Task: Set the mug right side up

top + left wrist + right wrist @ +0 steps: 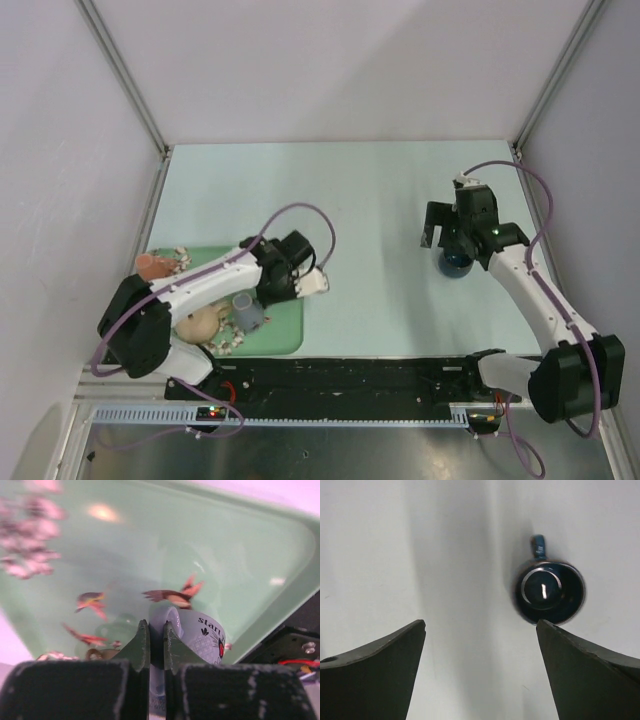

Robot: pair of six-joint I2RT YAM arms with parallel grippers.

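- Top external: the left gripper [262, 298] reaches down over the green tray [290, 338] at the near left of the table [350, 190]. It meets a pale mug [247, 311] that sits on the tray.
- On the same tray, small pale scraps [226, 341] lie just near of the mug, and a peach-coloured toy [199, 323] lies to its left.
- At the right, well apart from the tray, the right gripper [448, 236] hangs over a dark blue mug [456, 263] standing on the bare table.
- Left wrist: the left gripper [156, 645] has its two fingers [141, 647] drawn almost together, clamped on the handle of the pale mug [200, 635], which bears dark print. The tray's [280, 545] floor fills the view behind. Which way up this mug stands I cannot tell here.
- Right wrist: the right gripper [481, 630] has its fingers [385, 665] spread wide, holding nothing and clear of the table [395, 550].
- The dark blue mug [549, 592] shows below, to the right, with its handle pointing to the far side. A bright ring shows on its round face; whether that is the inside or the underside I cannot tell.
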